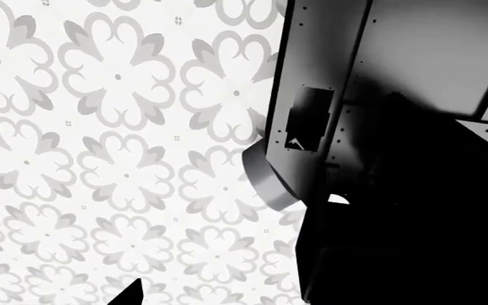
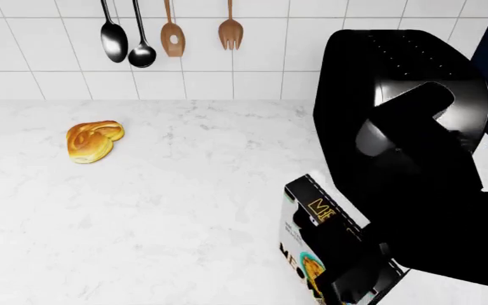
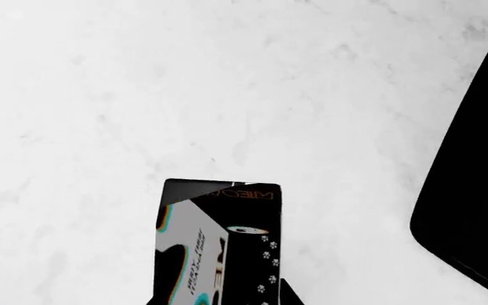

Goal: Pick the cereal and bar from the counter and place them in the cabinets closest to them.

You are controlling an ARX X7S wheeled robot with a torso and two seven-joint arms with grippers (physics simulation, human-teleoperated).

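Observation:
The cereal (image 2: 310,236) is a thin black box with yellow lettering, tilted over the white marble counter (image 2: 185,210) just in front of the toaster. My right gripper (image 3: 218,298) is shut on it, a black fingertip showing on either side of the cereal (image 3: 218,241) in the right wrist view. In the head view the right gripper (image 2: 345,283) and its black arm hide the box's lower part. My left gripper (image 1: 218,298) hangs open over patterned floor tiles with nothing between its fingers. The bar is out of view.
A glossy black toaster (image 2: 396,76) stands right behind the cereal. A golden bread roll (image 2: 94,141) lies at the counter's left. Spoons and wooden utensils (image 2: 142,32) hang on the tiled wall. A grey panelled structure (image 1: 312,95) rises beside the left gripper.

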